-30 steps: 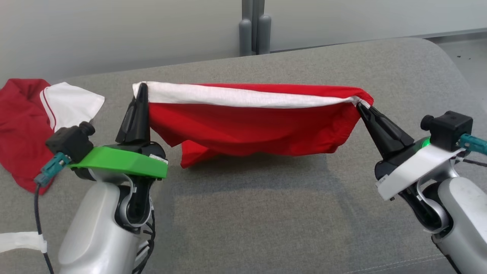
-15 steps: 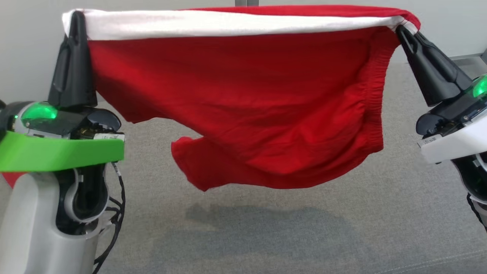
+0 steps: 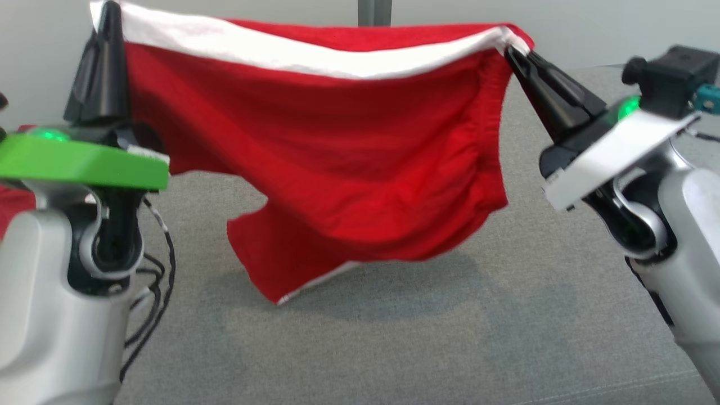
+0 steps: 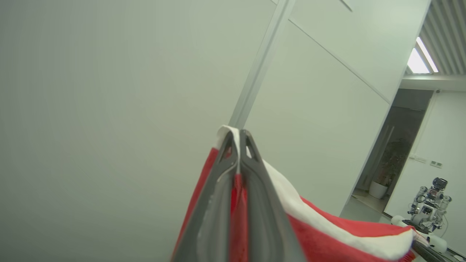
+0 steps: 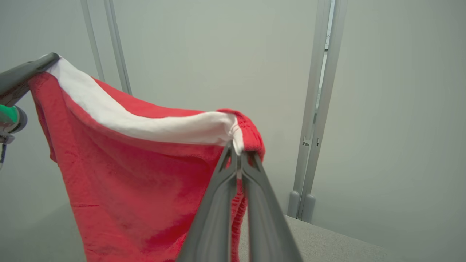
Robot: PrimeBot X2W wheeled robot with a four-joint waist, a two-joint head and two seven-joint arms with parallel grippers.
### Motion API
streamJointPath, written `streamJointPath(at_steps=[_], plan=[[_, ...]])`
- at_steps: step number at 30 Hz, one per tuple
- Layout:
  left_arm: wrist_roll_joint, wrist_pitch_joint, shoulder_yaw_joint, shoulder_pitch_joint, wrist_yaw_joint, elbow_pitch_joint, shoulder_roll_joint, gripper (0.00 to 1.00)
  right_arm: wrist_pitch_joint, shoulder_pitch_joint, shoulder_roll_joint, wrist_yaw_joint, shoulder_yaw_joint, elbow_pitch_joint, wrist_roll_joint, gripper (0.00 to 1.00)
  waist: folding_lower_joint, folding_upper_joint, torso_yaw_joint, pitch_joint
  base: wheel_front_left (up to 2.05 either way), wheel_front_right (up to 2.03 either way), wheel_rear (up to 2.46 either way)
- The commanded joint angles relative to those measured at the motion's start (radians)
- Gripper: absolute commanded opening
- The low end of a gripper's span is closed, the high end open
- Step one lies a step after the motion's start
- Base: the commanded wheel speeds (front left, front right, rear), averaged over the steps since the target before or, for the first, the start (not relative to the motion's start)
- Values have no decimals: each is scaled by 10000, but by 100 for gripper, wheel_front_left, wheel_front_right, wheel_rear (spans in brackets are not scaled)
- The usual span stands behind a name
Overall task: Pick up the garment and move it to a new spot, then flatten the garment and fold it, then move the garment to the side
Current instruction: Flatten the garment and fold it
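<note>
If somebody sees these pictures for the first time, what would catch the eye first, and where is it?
First comes the red garment with a white band along its top edge, stretched across the middle of the head view. The left gripper and the right gripper pinch its two upper corners with shut jaws, so it hangs over the grey surface and casts a shadow there.

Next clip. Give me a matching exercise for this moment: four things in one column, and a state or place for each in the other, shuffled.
1. left gripper
2. right gripper
3. garment
4. grey cushion

A. lies beneath, partly in shadow
B. shut on a top corner, green plate below it
C. hangs stretched between two grips
D. shut on a top corner, white plate below it

Pairs: 1-B, 2-D, 3-C, 4-A
</note>
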Motion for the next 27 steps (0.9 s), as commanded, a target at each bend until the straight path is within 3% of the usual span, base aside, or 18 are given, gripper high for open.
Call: streamJointPath(at_steps=[1, 5, 11, 14, 17, 22, 27], plan=[[-77, 12, 58, -544, -95, 350, 92, 0, -181, -570, 105, 1, 123, 357, -96, 0, 0, -2, 127, 566, 0, 0, 0], [416, -92, -33, -2476, -324, 2213, 208, 0, -1120, -2686, 563, 1, 747, 2271, -495, 0, 0, -2, 251, 1345, 0, 0, 0], [1061, -1049, -159, -4926, -761, 4448, 35, 0, -3338, -5284, 1091, 1, 1181, 5232, -1982, 0, 0, -2, 458, 2328, 0, 0, 0], [1007, -1569, -256, -5124, -1099, 5204, -309, 0, -3897, -5785, 1214, 1, 1496, 6420, -2631, 0, 0, -2, 620, 2719, 0, 0, 0], [877, -1873, -518, -4499, -1458, 5856, -669, 0, -4037, -5453, 1307, 1, 1827, 7243, -2581, 0, 0, -2, 808, 2986, 0, 0, 0], [623, -2188, -762, -2889, -1790, 6221, -1166, 0, -4063, -4148, 1025, 1, 2638, 7019, -2051, 0, 0, -2, 956, 3195, 0, 0, 0], [657, -2235, -511, -1211, -1871, 5341, -1185, 0, -4067, -2852, 459, 1, 3303, 5993, -1262, 0, 0, -2, 911, 3187, 0, 0, 0]])
